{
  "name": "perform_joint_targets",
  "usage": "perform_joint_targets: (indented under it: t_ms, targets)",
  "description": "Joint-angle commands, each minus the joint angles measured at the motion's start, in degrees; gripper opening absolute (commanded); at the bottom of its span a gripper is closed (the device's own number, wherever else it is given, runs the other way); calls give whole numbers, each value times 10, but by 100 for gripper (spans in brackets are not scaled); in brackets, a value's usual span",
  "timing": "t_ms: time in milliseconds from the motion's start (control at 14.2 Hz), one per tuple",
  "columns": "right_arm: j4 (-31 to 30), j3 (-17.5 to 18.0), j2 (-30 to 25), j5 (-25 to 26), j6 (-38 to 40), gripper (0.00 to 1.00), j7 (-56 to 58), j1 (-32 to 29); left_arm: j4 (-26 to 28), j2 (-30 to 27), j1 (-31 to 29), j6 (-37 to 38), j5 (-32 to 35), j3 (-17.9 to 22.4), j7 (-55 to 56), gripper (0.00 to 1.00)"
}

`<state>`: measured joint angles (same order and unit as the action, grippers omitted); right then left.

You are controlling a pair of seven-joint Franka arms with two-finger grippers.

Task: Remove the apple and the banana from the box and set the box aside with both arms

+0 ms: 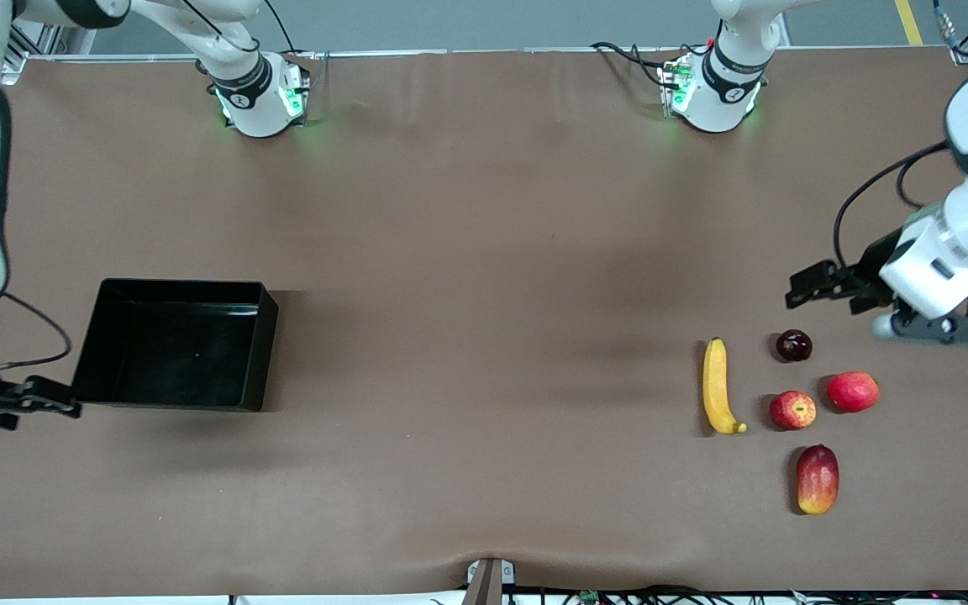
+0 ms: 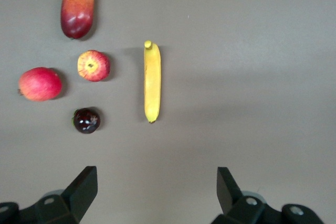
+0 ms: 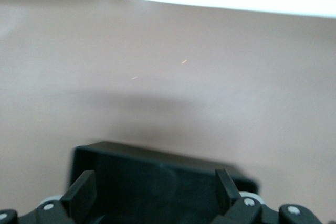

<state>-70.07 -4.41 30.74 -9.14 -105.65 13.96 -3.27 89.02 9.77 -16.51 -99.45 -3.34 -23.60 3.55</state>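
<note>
The black tray (image 1: 173, 344) stands at the right arm's end of the table. My right gripper (image 1: 51, 402) is open, in the air beside the tray's corner nearest the front camera. In the right wrist view the tray (image 3: 163, 179) fills the space ahead of the spread fingers (image 3: 81, 192). The yellow banana (image 1: 718, 386) and the streaked red apple (image 1: 792, 410) lie at the left arm's end. My left gripper (image 1: 799, 286) is open and empty, in the air above the table beside the fruits. The left wrist view shows the banana (image 2: 152, 82) and the apple (image 2: 93, 65) ahead of the gripper (image 2: 157, 187).
A dark plum-like fruit (image 1: 794, 345), a plain pinkish-red fruit (image 1: 853, 391) and a red-and-yellow mango (image 1: 818, 479) lie round the apple. The brown table (image 1: 484, 294) spans between the tray and the fruits. The arms' bases stand along the edge farthest from the front camera.
</note>
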Motion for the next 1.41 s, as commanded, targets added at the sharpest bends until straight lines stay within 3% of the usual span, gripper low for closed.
perform_joint_targets:
  t_ms: [0, 71, 282, 353, 494, 706, 847, 988, 1341]
  targets:
    - [-15, -9, -71, 29, 96, 100, -141, 47, -11, -26, -6, 26, 3, 0, -9, 100]
    - [-19, -6, -97, 52, 132, 100, -177, 51, -20, -32, 4, 42, 6, 14, -9, 100]
    - [-67, -5, -185, 54, 189, 100, -178, 51, -11, -75, 163, 64, 29, 177, -6, 100]
    - [-97, -5, -219, 54, 192, 100, -177, 49, -11, -83, 173, 92, 29, 195, -14, 100]
    - [-153, -5, -280, 56, 185, 100, -166, 52, -10, -98, 190, 111, 31, 200, -34, 100]
    - [-200, -5, -328, 73, 184, 100, -153, 50, 12, -133, 203, 113, 49, 204, -37, 100]
    - [-211, -8, -334, 80, 182, 100, -150, 46, 26, -149, 203, 113, 50, 205, -37, 100]
    - [-218, -3, -344, 130, 194, 100, -148, 51, 19, -148, 200, 113, 54, 204, -43, 100]
    - [-213, -8, -342, 107, 179, 100, -142, 43, 3, -138, 192, 114, 55, 204, -41, 100]
